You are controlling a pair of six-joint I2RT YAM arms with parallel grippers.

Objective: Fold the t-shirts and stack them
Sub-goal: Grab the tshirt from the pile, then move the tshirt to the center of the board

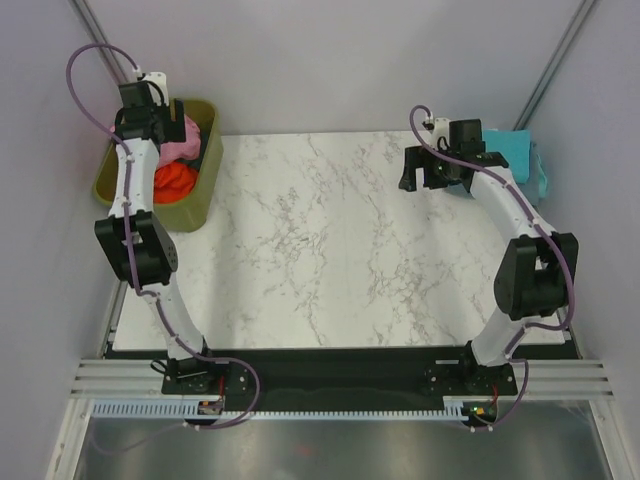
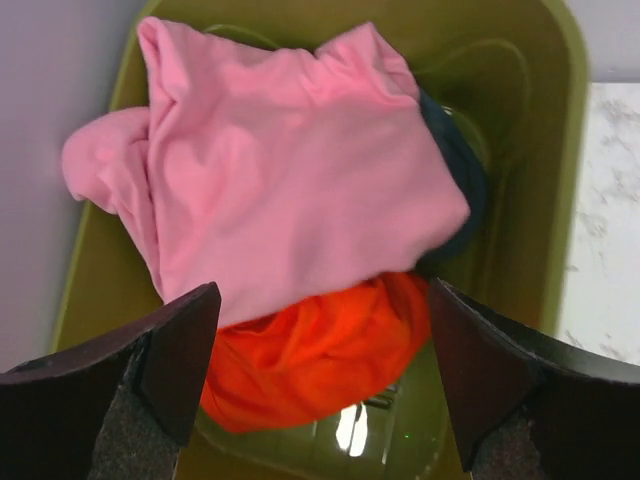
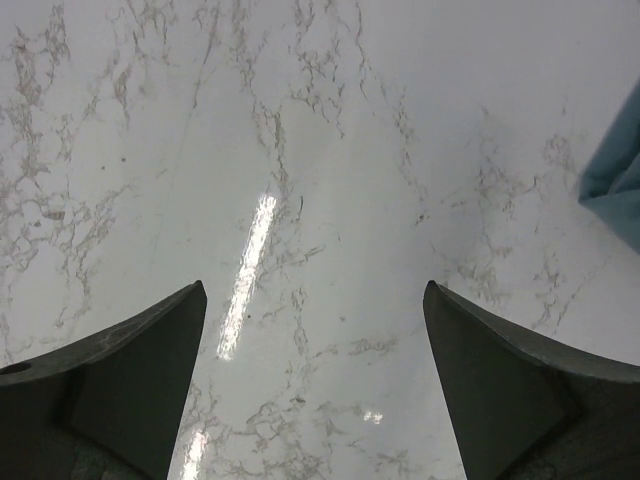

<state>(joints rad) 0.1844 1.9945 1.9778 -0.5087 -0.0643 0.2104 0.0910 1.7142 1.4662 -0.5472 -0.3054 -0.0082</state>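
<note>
Top camera, high behind both arm bases, looks down over the marble table [image 1: 320, 250]. Left wrist camera looks closely past the left pincer [image 2: 322, 295] into the olive tub [image 2: 572, 150], with the pink t-shirt [image 2: 290, 180] ahead. Right wrist camera faces marble close beneath the right pincer [image 3: 315, 290], with the turquoise t-shirt [image 3: 618, 185] to its right. The top view takes in both spots.

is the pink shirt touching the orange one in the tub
Touching. The left wrist view shows the pink shirt draped over the orange shirt at its upper edge inside the tub, with no gap between them.

White marble tabletop [image 1: 330, 250]; pale lilac walls [image 1: 300, 60]; soft glare.
</note>
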